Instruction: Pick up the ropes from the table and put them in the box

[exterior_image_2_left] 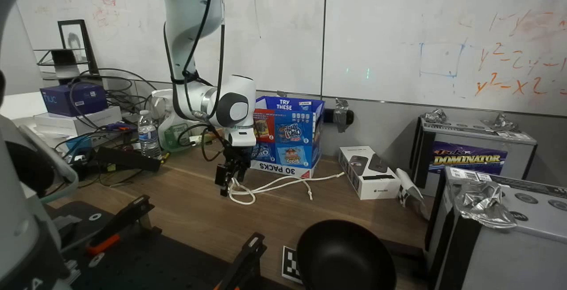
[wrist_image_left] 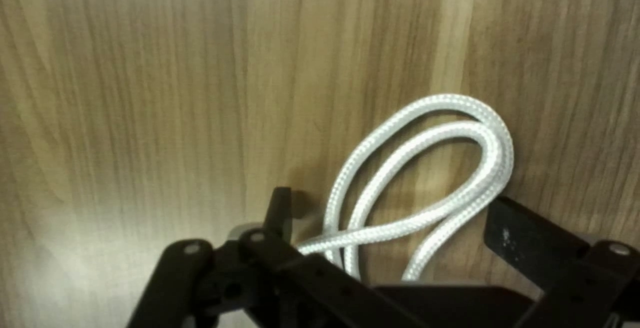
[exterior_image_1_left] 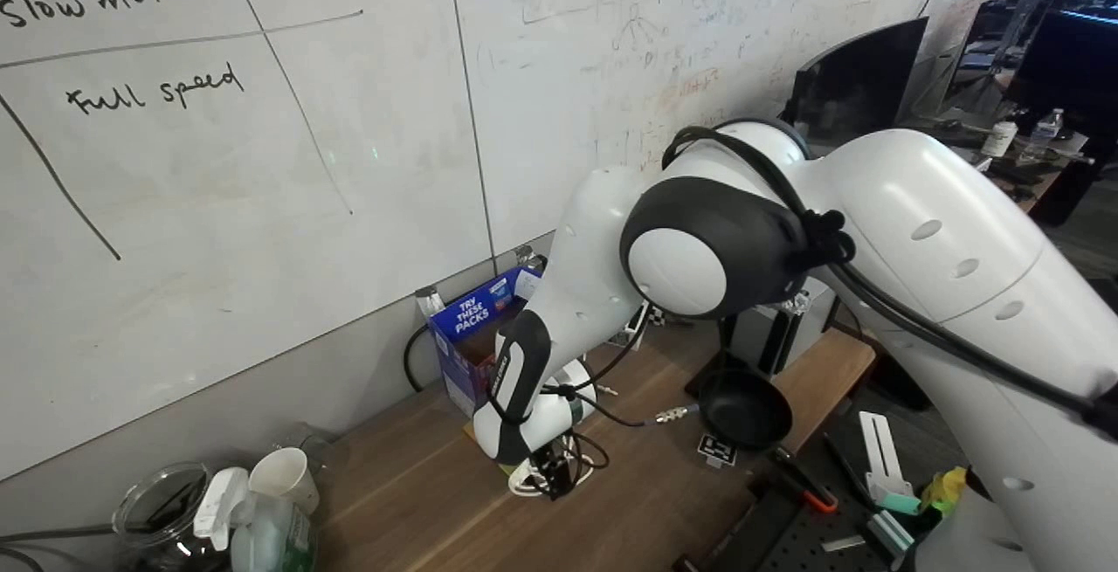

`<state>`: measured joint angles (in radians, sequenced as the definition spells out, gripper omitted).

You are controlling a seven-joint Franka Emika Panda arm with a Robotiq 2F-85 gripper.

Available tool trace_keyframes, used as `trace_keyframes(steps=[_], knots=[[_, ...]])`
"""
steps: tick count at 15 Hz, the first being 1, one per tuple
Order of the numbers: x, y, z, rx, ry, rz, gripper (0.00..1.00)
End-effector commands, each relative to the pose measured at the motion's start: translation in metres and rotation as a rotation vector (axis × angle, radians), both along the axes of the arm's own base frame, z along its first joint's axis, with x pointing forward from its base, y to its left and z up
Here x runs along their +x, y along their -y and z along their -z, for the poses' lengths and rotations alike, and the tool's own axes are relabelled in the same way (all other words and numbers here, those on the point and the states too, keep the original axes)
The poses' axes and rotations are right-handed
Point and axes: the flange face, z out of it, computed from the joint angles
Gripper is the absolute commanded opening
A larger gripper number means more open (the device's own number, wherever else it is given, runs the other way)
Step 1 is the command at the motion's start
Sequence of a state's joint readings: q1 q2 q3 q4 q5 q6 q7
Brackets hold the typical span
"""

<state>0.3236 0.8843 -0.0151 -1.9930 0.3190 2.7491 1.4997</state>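
Observation:
White ropes [wrist_image_left: 450,100] lie in loops on the wooden table; how many cords there are I cannot tell. In the wrist view my gripper [wrist_image_left: 395,213] spreads its black fingers to either side of the loops, low over the wood, gripping nothing. The right fingertip [wrist_image_left: 520,235] is close beside the rope's bend. From the gripper [exterior_image_2_left: 228,183], the ropes [exterior_image_2_left: 242,203] trail past the front of the blue box [exterior_image_2_left: 292,135] toward a white carton. The box, printed with red and white, has an open top and stands against the wall; the arm partly covers it in both exterior views.
A white phone carton [exterior_image_2_left: 376,170] is right of the box, with grey cases [exterior_image_2_left: 478,237] beyond. A black pan [exterior_image_1_left: 745,409] sits near the table's front. A spray bottle [exterior_image_2_left: 173,130], a water bottle [exterior_image_2_left: 149,135] and a paper cup [exterior_image_1_left: 284,478] stand at the other end.

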Motion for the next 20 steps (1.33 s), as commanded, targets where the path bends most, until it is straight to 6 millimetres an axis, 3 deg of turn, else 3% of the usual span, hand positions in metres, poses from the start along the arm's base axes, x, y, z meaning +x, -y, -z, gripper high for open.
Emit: trace_keyframes(steps=[1, 16, 17, 18, 20], knots=[[-0.004, 0.005, -0.012, -0.011, 0.037, 0.017, 1.00], [-0.020, 0.009, -0.017, -0.014, 0.087, 0.016, 1.00], [-0.019, 0.010, -0.017, -0.018, 0.087, 0.013, 0.90], [-0.019, 0.010, -0.017, -0.020, 0.086, 0.008, 0.74], [-0.017, 0.009, -0.020, -0.020, 0.088, 0.006, 0.58]])
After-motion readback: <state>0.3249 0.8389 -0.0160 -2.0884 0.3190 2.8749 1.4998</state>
